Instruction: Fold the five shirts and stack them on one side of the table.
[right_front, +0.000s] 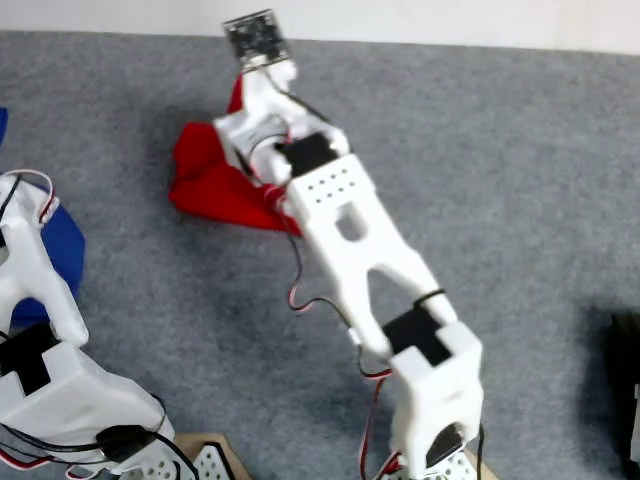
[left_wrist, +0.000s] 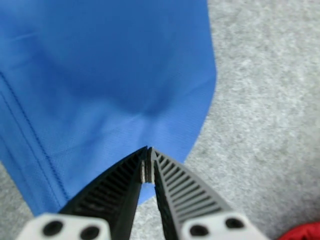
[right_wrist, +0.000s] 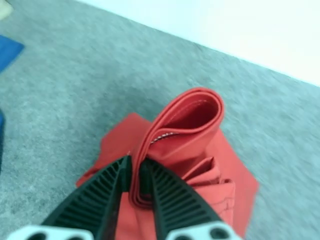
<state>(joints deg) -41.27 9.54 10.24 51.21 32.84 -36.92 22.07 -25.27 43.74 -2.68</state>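
Left edge of the high view: soft blue fabric shirt (right_front: 62, 250), left end effector (left_wrist: 148, 166) closed, tips empty just above its cloth near an edge. Upper left of centre on the grey felt table (right_front: 520, 160): crumpled red fabric shirt (right_front: 215, 185), right end effector (right_wrist: 136, 182) clamped narrow on a doubled-over fold. Both likely light, limp, prone to sag and slip; grab hems or seams near corners.
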